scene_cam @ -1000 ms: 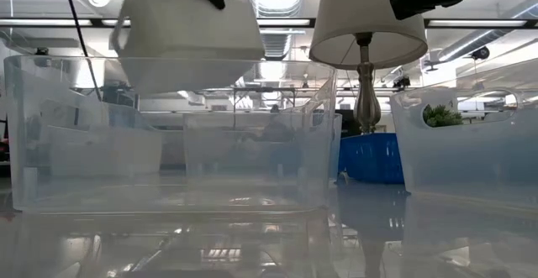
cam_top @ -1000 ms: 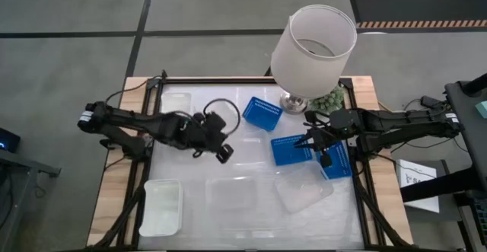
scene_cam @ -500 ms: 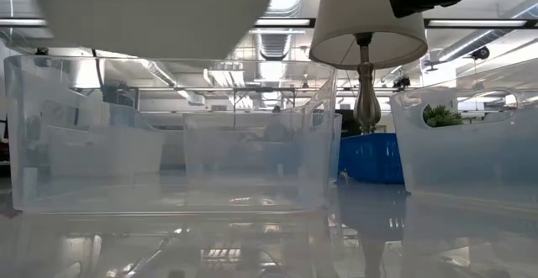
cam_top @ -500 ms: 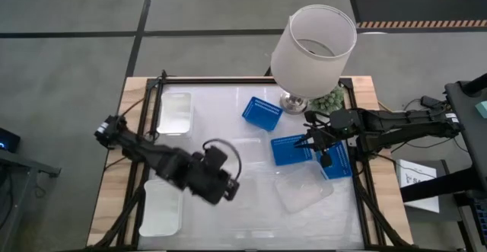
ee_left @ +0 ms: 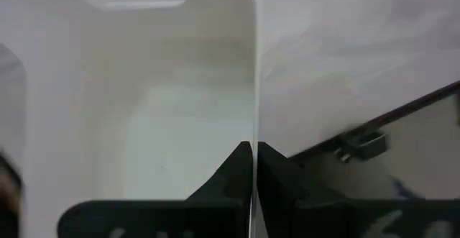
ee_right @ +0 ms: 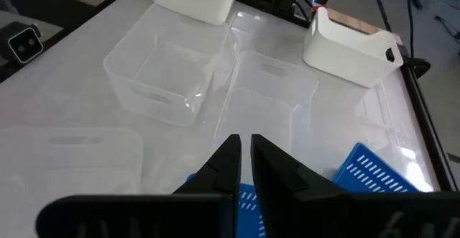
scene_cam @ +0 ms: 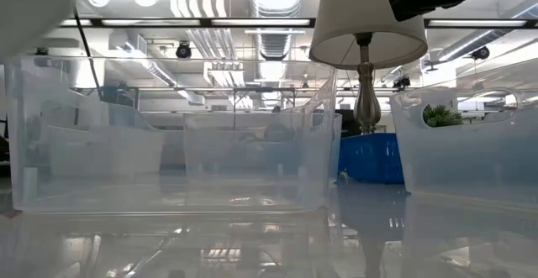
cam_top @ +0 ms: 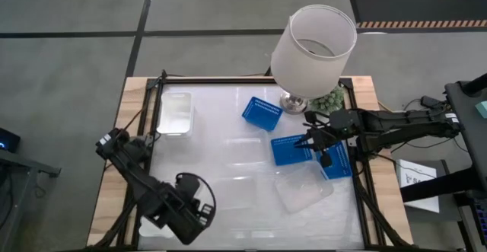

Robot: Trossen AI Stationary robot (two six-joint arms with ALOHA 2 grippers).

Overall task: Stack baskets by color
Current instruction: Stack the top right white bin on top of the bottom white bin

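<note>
My left gripper (cam_top: 188,220) hangs over the table's near left corner, shut on a white basket (ee_left: 144,116). A corner of that basket (scene_cam: 25,9) shows high up in the low view. Another white basket (cam_top: 175,113) rests on its base at the far left. My right gripper (cam_top: 314,142) stands at the right, shut above a blue basket (cam_top: 291,150). A second blue basket (cam_top: 262,113) lies farther back and a third (cam_top: 336,163) under the right arm. Clear baskets (cam_top: 303,191) (ee_right: 165,72) stand mid-table. My left gripper pinches the white basket's side wall (ee_left: 254,101) at its upper rim, one finger inside and one outside. The fingers point down from above. The basket hangs below them, lifted off the table. My right gripper holds nothing between its two fingers, coming slanting down from the table's right.
A lamp with a big white shade (cam_top: 313,45) stands at the far right, with a small green plant (cam_top: 332,98) beside its foot. The dark table frame (cam_top: 156,100) runs round the glossy white top.
My left gripper has swept from the table's middle toward the near left corner, its wrist rolling, with the white basket still lifted. In the low view the basket has come closer and passed out at the top left. The far-left white basket now shows fully.
</note>
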